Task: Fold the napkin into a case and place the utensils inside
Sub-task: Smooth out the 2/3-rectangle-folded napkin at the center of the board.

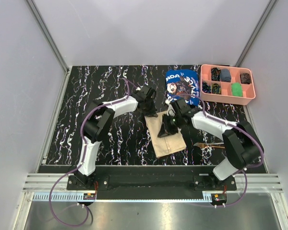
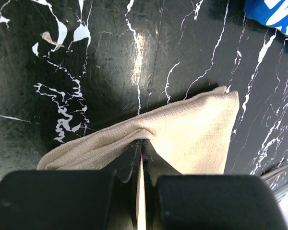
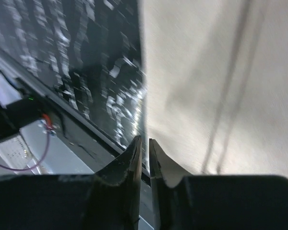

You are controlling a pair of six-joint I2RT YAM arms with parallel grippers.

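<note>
The beige napkin (image 1: pixel 172 143) lies as a folded oblong in the middle of the black marbled table (image 1: pixel 110 86). My left gripper (image 1: pixel 150 114) is at its far left corner. In the left wrist view the left gripper (image 2: pixel 143 141) is shut, pinching a raised fold of the napkin (image 2: pixel 201 129). My right gripper (image 1: pixel 168 129) hangs over the napkin's right half. In the right wrist view the right gripper (image 3: pixel 145 143) shows only a thin slit, closed on nothing above the napkin (image 3: pixel 216 72). A fork (image 1: pixel 209 144) lies on the table to the right of the napkin, beside the right arm.
A blue printed cloth (image 1: pixel 182 86) lies behind the napkin, and its corner shows in the left wrist view (image 2: pixel 273 14). A pink compartment tray (image 1: pixel 227 97) with small items stands at the back right. The table's front rail (image 3: pixel 81 129) runs close by the right gripper.
</note>
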